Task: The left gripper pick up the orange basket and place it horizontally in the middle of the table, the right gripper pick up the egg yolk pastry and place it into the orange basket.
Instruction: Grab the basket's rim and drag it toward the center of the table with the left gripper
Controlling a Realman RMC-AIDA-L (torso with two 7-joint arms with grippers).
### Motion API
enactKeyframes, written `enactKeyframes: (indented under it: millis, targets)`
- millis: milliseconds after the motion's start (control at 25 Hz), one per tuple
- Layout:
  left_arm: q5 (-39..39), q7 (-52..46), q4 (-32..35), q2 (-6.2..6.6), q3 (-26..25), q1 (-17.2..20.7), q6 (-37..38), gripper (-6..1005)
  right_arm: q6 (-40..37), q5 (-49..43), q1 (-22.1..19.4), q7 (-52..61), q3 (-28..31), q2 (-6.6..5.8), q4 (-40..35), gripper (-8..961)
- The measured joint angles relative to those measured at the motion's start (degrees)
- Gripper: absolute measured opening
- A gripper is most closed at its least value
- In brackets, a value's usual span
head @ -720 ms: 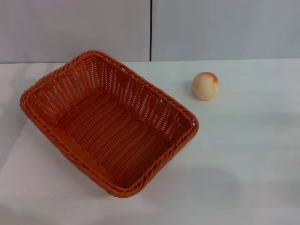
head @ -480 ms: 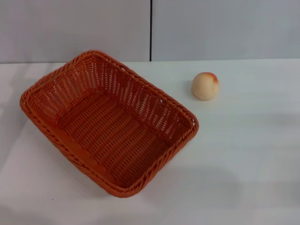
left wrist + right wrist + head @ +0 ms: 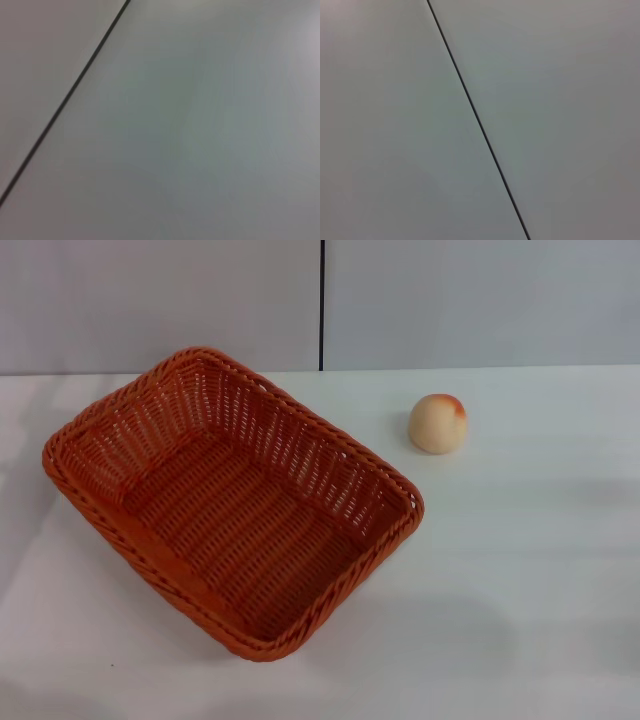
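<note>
The orange basket [image 3: 235, 500] lies on the white table [image 3: 520, 580], left of centre in the head view, turned at an angle with one corner toward the near edge. It is empty inside. The egg yolk pastry [image 3: 438, 423] sits on the table to the right of the basket and farther back, apart from its rim. Neither the left gripper nor the right gripper shows in any view. Both wrist views show only a pale grey wall panel with a thin dark seam.
A grey wall [image 3: 480, 300] with a dark vertical seam [image 3: 322, 305] stands behind the table's far edge. Bare white tabletop spreads to the right of the basket and in front of it.
</note>
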Motion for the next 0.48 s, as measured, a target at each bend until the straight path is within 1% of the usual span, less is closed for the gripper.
enactKeyframes:
  millis: [120,160,200,240,280,320,360,480]
  targets:
    - [0.4,-1.6,2.7,0.23,2.3,0.0,-1.5,689,0.2,0.0,0.1,0.0,-0.1,0.04,0.0,592]
    - [0.6,-3.1,4.9,0.29,4.0,0.0,-2.6,688,0.3,-0.1,0.2,0.0,-0.2,0.05,0.0,592]
    - [1.5,-5.9,9.5,0.37,7.6,0.0,-5.1,688,0.7,-0.2,0.4,0.0,-0.2,0.10,0.0,592]
    - [1.5,-5.9,9.5,0.37,7.6,0.0,-5.1,688,1.0,-0.2,0.4,0.0,-0.3,0.12,0.1,592]
    - [2.2,-7.8,12.5,0.51,9.9,-0.1,-6.5,687,1.0,-0.2,0.4,0.0,-0.3,0.12,0.1,592]
    - [4.5,-11.5,18.3,1.09,14.0,-0.2,-9.2,687,1.5,-0.2,0.4,0.0,-0.3,0.16,0.2,592]
    - [4.5,-11.5,18.3,1.09,14.0,-0.2,-9.2,686,1.5,-0.2,0.4,0.0,-0.3,0.16,0.2,591]
    - [9.4,-19.3,25.4,2.85,18.9,-0.9,-13.0,685,1.8,-0.3,0.4,0.0,0.0,0.17,0.3,591]
